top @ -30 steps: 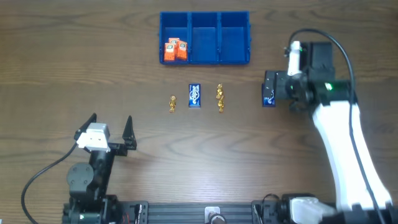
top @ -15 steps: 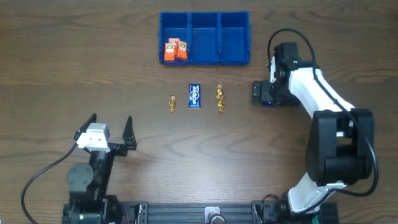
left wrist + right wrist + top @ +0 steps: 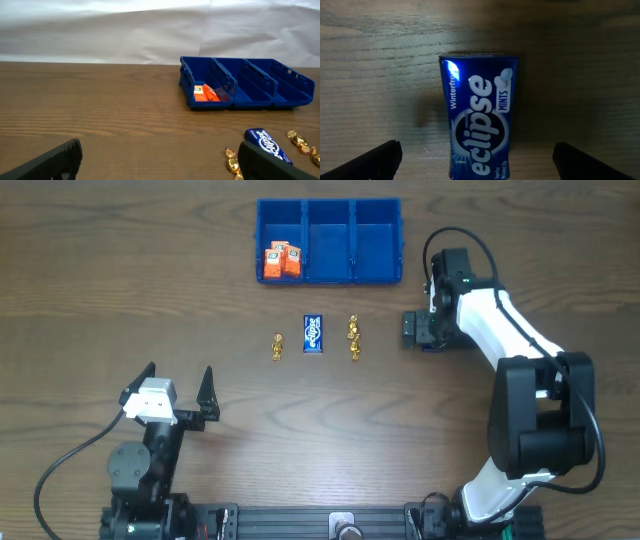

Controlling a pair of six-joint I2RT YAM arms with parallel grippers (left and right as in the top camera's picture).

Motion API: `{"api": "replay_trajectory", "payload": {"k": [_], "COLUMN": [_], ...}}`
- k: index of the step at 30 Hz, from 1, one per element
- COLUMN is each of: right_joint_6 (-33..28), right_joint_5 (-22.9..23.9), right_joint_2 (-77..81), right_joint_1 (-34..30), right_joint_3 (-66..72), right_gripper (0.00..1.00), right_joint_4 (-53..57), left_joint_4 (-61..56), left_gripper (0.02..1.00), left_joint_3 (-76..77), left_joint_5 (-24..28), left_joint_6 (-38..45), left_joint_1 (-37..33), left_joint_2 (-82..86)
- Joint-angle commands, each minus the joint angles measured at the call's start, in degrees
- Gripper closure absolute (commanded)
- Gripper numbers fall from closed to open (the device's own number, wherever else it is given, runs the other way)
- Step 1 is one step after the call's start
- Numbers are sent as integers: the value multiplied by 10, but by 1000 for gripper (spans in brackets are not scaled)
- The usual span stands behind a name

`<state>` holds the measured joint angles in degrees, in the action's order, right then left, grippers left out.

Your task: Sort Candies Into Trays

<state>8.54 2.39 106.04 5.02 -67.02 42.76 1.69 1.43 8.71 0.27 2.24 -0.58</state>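
The right pincer (image 3: 420, 330) is held low over a blue flat mint box with white print (image 3: 479, 115). This box lies on the dark wood-grain surface (image 3: 100, 280), to the right of the other candies and a little nearer to the arms than the right corner of the tray. The fingers (image 3: 375, 160) are spread wide and are seen on both sides of the box, apart from it, so nothing is gripped. This position is judged to be a preparation for the grasp. The box is centred between the jaws with its long sides turned toward them, so a closing would catch it across the narrow width.

The blue plastic tray with three compartments (image 3: 305, 240) is placed at the far side of the surface. Small orange candy packets (image 3: 282, 260) are laid in its left compartment only. One of the other two compartments is judged to be meant for the mint boxes.

Between the tray and the arms a short row is formed by a single gold-wrapped candy (image 3: 279, 346), a second blue mint box (image 3: 314, 333) and a small group of gold-wrapped candies (image 3: 354, 338), each apart from the others. These are not yet sorted.

The left pincer (image 3: 178, 375) is held near its own base, wide open and without load, well apart from all candies. Probably it is placed there so that the way is left free for the other arm.

The surface is matt and brown, with the grain running across. Behind its far edge a white wall or sheet (image 3: 100, 30) is seen.
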Motion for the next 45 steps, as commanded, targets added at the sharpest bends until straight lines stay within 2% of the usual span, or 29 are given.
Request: {"api": "replay_trajectory", "payload": {"k": [1, 3, 5, 6, 8, 11, 13, 20, 24, 27, 31, 37, 45], "right_joint_6": [1, 2, 2, 2, 2, 2, 2, 7, 7, 35, 72, 128, 127], "right_joint_5": [14, 10, 5, 5, 5, 2, 2, 1, 1, 42, 84, 109, 111], "right_joint_2": [28, 34, 37, 38, 38, 38, 38, 26, -18, -24, -23, -13, 90], "right_joint_1": [4, 4, 4, 4, 4, 4, 4, 4, 22, 64, 117, 173, 215], "right_joint_3": [-8, -8, -8, -8, -8, -8, -8, -21, -112, -248, -355, -377, -377], "right_gripper": [1, 3, 66, 187, 279, 560, 676, 768, 772, 772, 772, 774, 774], "right_joint_4": [-4, -8, -11, -12, -12, -14, -14, 1, 74, 152, 169, 77, -49], "left_joint_4": [19, 19, 19, 19, 19, 19, 19, 19, 19, 19, 19, 19, 19], "left_gripper": [20, 20, 20, 20, 20, 18, 20, 20, 20, 20, 20, 20, 20], "left_joint_3": [-11, -11, -11, -11, -11, -11, -11, -11, -11, -11, -11, -11, -11], "left_joint_5": [13, 13, 13, 13, 13, 13, 13, 13, 13, 13, 13, 13, 13], "left_joint_6": [8, 9, 9, 8, 8, 8, 8, 8, 8, 9, 8, 9, 8], "left_joint_1": [-3, -3, -3, -3, -3, -3, -3, -3, -3, -3, -3, -3, -3], "left_joint_2": [4, 4, 4, 4, 4, 4, 4, 4, 4, 4, 4, 4, 4]}}
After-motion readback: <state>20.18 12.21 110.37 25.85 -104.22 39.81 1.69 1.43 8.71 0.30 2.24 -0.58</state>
